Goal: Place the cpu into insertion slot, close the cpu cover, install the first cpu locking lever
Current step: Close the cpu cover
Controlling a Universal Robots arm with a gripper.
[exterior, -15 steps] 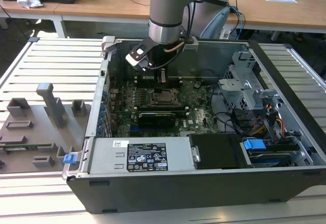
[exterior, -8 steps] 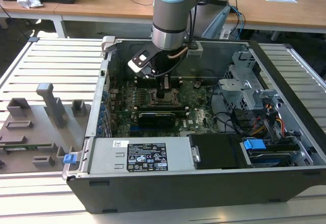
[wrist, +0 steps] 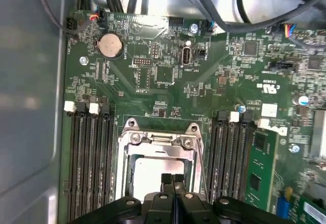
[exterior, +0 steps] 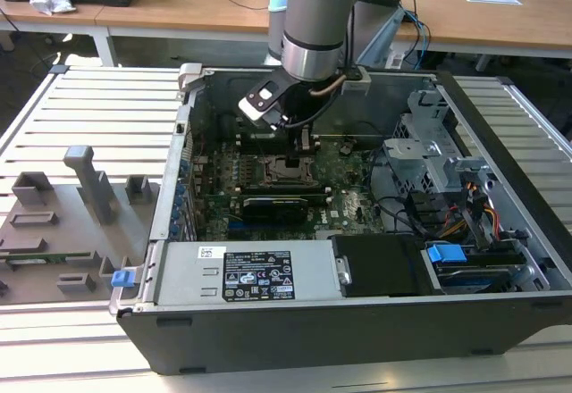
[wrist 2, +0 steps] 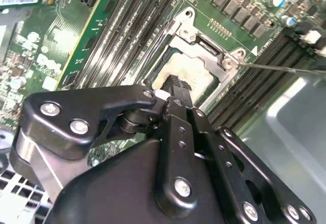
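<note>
My claw (wrist: 172,178) was clenched on nothing, its tip just over the cpu (wrist: 145,172), seated in the insertion slot (exterior: 288,170) under the closed cpu cover (wrist: 159,150). Clenched so, it made one narrow prod, I judged.

I see the insertion slot (exterior: 288,168) on the green board, at roughly ten o'clock from the middle of the open case in the exterior view. In both wrist views the cpu (wrist: 147,175) (wrist 2: 196,74) lies flat inside it, pale silvery top up. The cpu cover (wrist: 158,141), a bright metal frame, lies down around the chip, which shows through its square window. A thin wire locking lever (wrist: 202,168) runs along one edge of the frame.
</note>
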